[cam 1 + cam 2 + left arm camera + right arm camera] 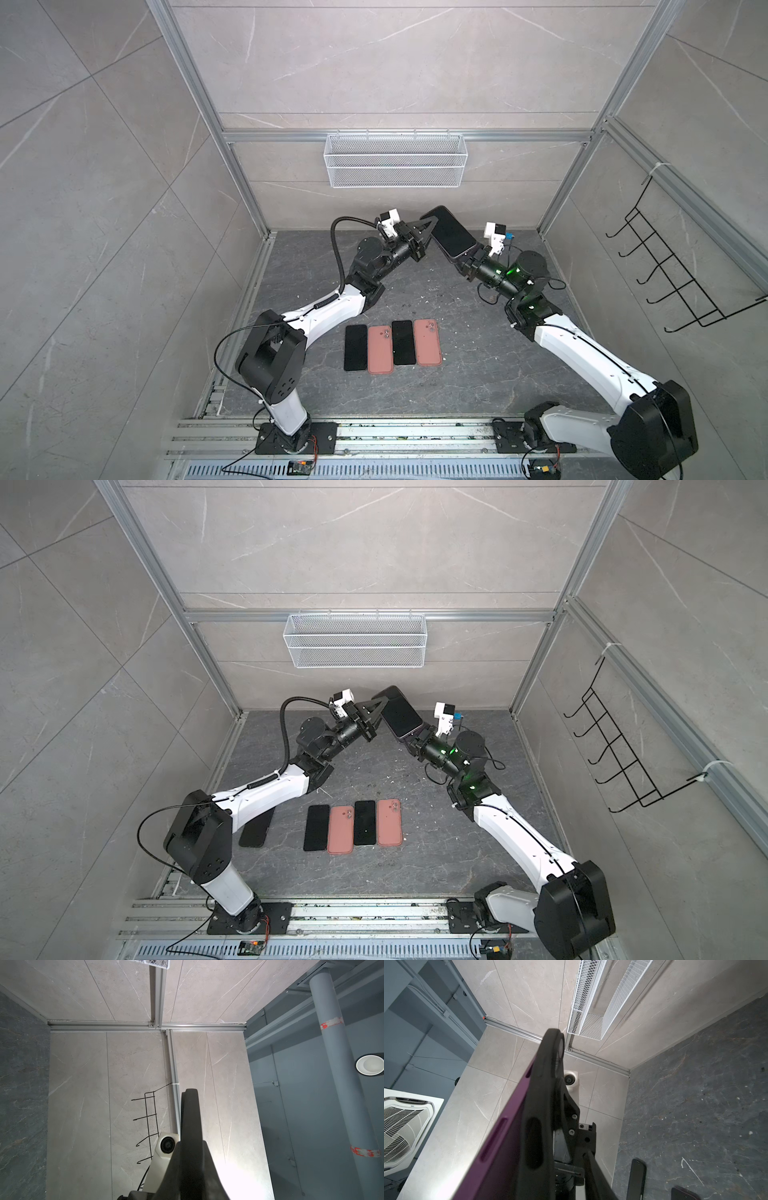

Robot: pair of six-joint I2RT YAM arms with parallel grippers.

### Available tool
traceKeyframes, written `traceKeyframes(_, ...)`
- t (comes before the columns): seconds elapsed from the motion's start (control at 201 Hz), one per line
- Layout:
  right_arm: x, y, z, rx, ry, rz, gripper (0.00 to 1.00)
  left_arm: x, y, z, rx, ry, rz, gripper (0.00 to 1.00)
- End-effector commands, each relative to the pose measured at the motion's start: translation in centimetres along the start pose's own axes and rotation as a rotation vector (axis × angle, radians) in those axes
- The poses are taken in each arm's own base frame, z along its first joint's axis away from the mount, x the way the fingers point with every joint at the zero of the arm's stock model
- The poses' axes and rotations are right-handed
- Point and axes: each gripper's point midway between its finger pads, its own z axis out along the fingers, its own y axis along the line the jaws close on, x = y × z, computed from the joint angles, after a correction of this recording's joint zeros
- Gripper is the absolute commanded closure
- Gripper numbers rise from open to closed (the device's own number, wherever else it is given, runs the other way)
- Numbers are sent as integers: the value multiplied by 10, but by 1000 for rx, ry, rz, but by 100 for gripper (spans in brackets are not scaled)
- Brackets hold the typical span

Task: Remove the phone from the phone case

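Phone [451,235] in its case [386,692] is up in the air over the counter [457,374], right jaws clamped on its lower end, left jaws together w/ tips at the case's top corner, so a hard pry or weak grip prob. drops it.

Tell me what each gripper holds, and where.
Left gripper pinches the phone case at its camera end. Right gripper grips the phone by the opposite end.

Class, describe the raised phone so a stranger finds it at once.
Start at the white wire basket on the back wall. Just below it, the phone is held tilted in mid-air. The others lie flat on the floor.
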Motion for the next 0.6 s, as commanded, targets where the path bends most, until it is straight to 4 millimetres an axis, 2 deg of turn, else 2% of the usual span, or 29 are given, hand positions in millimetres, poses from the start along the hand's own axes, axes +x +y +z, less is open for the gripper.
traceKeyframes(0.0, -1, -1, -16, 23, -36, -13, 76, 4, -23, -8, 84, 13, 34, 100)
traceKeyframes(0.11, 3, -4, -24, 37, -36, -6, 84, 0, -1, -10, 36, -7, 21, 100)
traceKeyframes(0.244, 13, -14, -36, 56, -30, 21, 90, -7, 49, -18, -64, -48, -4, 100)
traceKeyframes(0.314, 19, -27, -46, 94, -36, 36, 92, -2, 75, -22, -127, -45, 6, 82)
traceKeyframes(0.418, 29, -46, -63, 159, -40, 50, 94, 8, 114, -25, -208, -33, 5, 65)
traceKeyframes(0.593, 48, -87, -90, 252, -62, 113, 96, 16, 163, -24, -291, 26, -2, 49)
